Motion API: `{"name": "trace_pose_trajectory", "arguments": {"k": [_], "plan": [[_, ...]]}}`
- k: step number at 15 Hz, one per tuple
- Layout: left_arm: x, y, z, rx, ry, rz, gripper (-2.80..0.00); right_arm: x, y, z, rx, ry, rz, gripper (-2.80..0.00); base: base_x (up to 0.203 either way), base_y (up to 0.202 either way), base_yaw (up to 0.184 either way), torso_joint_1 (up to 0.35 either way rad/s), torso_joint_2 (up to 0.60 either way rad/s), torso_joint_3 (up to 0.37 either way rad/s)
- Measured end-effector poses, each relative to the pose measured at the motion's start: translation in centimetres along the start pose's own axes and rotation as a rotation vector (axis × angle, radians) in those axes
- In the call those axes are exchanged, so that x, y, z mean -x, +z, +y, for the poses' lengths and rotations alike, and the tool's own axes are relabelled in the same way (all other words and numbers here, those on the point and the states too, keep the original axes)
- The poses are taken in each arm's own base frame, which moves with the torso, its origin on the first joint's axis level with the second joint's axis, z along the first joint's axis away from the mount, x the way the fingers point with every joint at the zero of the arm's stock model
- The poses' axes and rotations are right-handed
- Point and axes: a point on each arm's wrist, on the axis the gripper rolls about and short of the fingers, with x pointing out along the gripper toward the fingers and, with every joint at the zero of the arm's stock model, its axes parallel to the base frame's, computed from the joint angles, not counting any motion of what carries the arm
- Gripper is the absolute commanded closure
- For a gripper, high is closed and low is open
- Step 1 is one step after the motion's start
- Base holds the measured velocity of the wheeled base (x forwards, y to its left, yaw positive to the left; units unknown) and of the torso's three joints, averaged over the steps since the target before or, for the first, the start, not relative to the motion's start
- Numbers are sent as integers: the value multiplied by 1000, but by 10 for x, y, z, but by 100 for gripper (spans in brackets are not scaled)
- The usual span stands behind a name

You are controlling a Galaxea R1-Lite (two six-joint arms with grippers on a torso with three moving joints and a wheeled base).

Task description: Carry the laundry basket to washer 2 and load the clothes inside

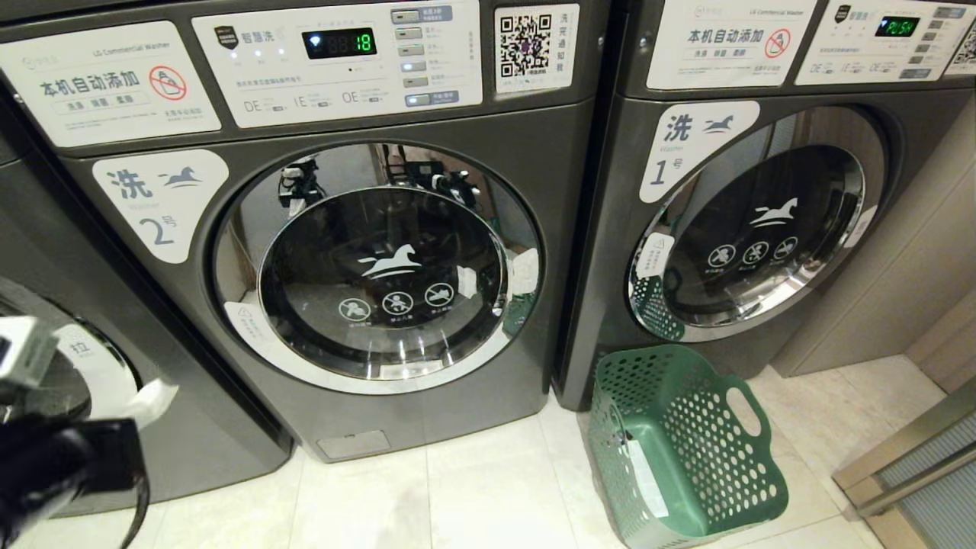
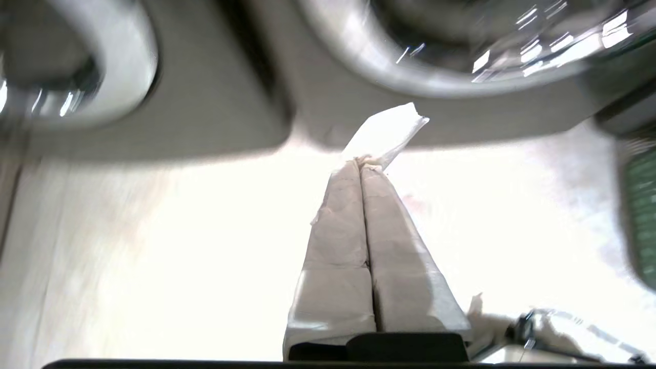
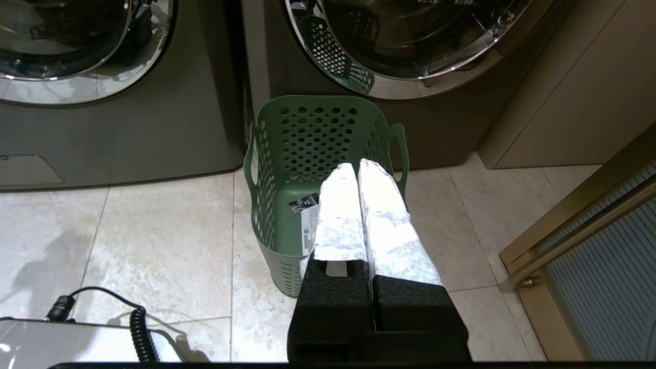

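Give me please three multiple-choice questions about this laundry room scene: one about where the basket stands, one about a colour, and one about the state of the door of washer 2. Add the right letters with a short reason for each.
1. Where does the laundry basket stand?
A. On the floor in front of the washer labelled 1
B. On top of washer 2
C. Inside a drum

2. What colour is the basket?
A. White
B. Red
C. Green

3. What is the state of the door of washer 2?
A. Swung wide open
B. Closed
C. Removed

Answers:
1. A, the head view shows it on the tiles below the door of washer 1.
2. C, its perforated walls are green in the head and right wrist views.
3. B, the chrome-rimmed glass sits flush in the front panel.
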Motion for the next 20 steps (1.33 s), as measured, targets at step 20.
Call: {"name": "trace_pose_trajectory", "arguments": {"k": [20], "plan": [[104,-148,27,-61,-208,-367,0,0,0,0,-52,-1,1,0,0,0,0,0,0,0]]}}
